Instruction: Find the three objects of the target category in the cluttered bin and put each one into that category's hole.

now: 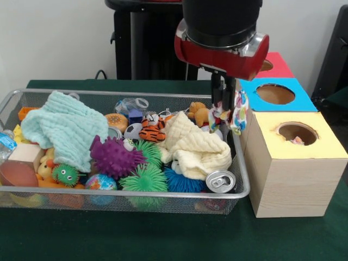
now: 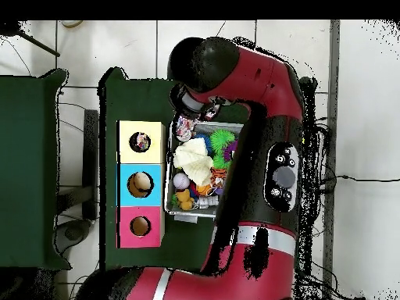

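Right at the front of the wire bin (image 1: 239,187) lies a silver can (image 1: 221,180), its top turned to the camera. Spiky balls sit beside the can: a blue one (image 1: 182,182), a green one (image 1: 144,179) and a purple one (image 1: 114,156). A pale yellow cloth (image 1: 196,147) is heaped just behind the can, and a light green cloth (image 1: 62,128) lies far off at the other end of the bin. A striped tiger toy (image 1: 152,130) peeks out behind the yellow cloth. Next to the bin, on the can's side, stand three wooden boxes in a row. The yellow box (image 1: 321,144) is closest, then the blue box (image 1: 296,98), then the red box (image 1: 280,65). Each has a round hole on top. The gripper (image 1: 225,106) hangs over the bin's edge by the yellow box. Its jaws are closed on a small colourful cloth toy (image 1: 234,114), which dangles in the air above the bin.

From above, the big red arm (image 2: 273,101) covers much of the bin (image 2: 205,126). The colourful cloth toy (image 2: 184,127) shows at the bin's corner, just beside the yellow box (image 2: 152,131). The gripper itself shows at the end of the arm. The blue box (image 2: 123,183) is in the middle, with something tan in its hole, and the red box (image 2: 125,226) is at the far end from the toy. The yellow cloth (image 2: 191,160) lies in the bin next to the yellow and blue boxes.
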You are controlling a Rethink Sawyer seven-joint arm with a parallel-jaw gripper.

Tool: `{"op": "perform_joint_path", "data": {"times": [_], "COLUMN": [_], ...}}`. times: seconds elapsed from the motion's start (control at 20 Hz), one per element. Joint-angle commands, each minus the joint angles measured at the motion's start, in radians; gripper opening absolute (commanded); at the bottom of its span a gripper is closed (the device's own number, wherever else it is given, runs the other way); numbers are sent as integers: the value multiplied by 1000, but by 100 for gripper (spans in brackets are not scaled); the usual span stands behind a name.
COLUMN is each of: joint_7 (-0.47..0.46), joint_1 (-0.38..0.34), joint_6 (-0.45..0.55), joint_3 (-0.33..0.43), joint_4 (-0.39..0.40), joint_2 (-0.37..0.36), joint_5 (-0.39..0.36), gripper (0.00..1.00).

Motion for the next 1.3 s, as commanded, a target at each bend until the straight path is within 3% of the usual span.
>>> {"op": "perform_joint_path", "data": {"times": [0.05,0.3,0.8,1.05,1.3], "joint_7": [339,391,417,437,455], "joint_1": [7,26,26,36,43], "joint_6": [124,165,263,276,251], "joint_3": [21,9,17,19,18], "joint_4": [-65,-116,-106,-89,-106], "joint_2": [88,101,30,4,36], "joint_5": [34,48,96,121,131], "gripper": [0,0,0,0,0]}}
